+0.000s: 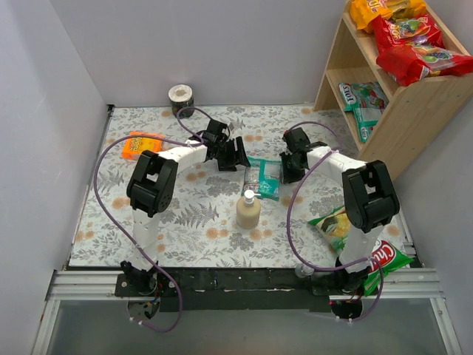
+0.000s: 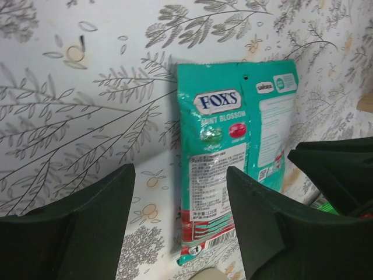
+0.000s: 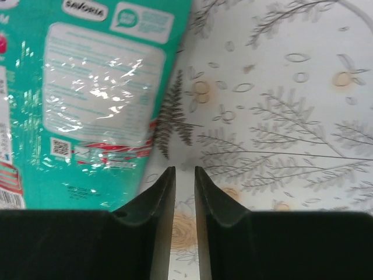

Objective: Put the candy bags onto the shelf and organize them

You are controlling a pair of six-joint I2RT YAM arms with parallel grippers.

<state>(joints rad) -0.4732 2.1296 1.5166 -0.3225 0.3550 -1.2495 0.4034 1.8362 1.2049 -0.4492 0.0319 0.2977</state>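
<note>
A teal-and-white candy bag (image 1: pixel 264 177) lies flat on the floral table between my two grippers. In the left wrist view the bag (image 2: pixel 233 151) lies ahead of the jaws. My left gripper (image 1: pixel 236 155) (image 2: pixel 180 169) is open wide and empty, just left of the bag. My right gripper (image 1: pixel 290 168) (image 3: pixel 185 169) is empty, its jaws only a narrow gap apart, beside the bag's right edge (image 3: pixel 87 87). The wooden shelf (image 1: pixel 414 103) stands at the back right. Its top board holds an orange-yellow bag (image 1: pixel 384 9) and two red bags (image 1: pixel 406 31) (image 1: pixel 425 63). Its lower board holds two teal bags (image 1: pixel 362 96) (image 1: pixel 366 118).
A beige pump bottle (image 1: pixel 248 211) stands just in front of the teal bag. A small orange packet (image 1: pixel 142 144) lies at the left. A tape roll (image 1: pixel 181 95) sits by the back wall. Green chip bags (image 1: pixel 336 222) (image 1: pixel 384 259) lie near the right arm's base.
</note>
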